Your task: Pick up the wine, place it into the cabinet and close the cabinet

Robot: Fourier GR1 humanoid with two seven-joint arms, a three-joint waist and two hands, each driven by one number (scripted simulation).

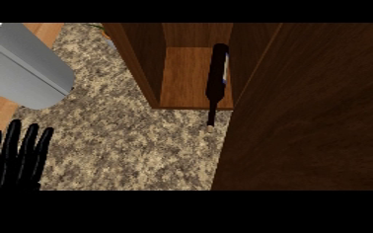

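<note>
Head view, looking steeply down. The largest thing is the dark brown cabinet door point(306, 118), which fills the picture from 1 o'clock down to 5 o'clock. It stands swung open toward the viewer, which leaves the way in clear.

Next is the speckled stone counter point(131, 143), spreading from the centre out to 7 o'clock.

At 12 o'clock sits the wooden cabinet point(138, 59), open at the front, with its lighter shelf point(186, 79) on show.

At 10 o'clock a broad grey cylinder point(33, 69) slants in from the edge. I cannot tell what it is.

At 8 o'clock the left hand point(22, 158) rests near the edge, fingers straight up and released, holding nothing. The right hand is out of sight.

Smallest is the wine bottle point(216, 76), dark with a bluish label. It is inside the cabinet, close to the right wall, and appears to lie on its side with the base at 12 o'clock and the neck at 6 o'clock. The neck tip pokes past the shelf's front edge over the counter.

The placing step looks nearly done. The jutting neck would likely block the door, so the bottle probably needs pushing deeper before closing.
</note>
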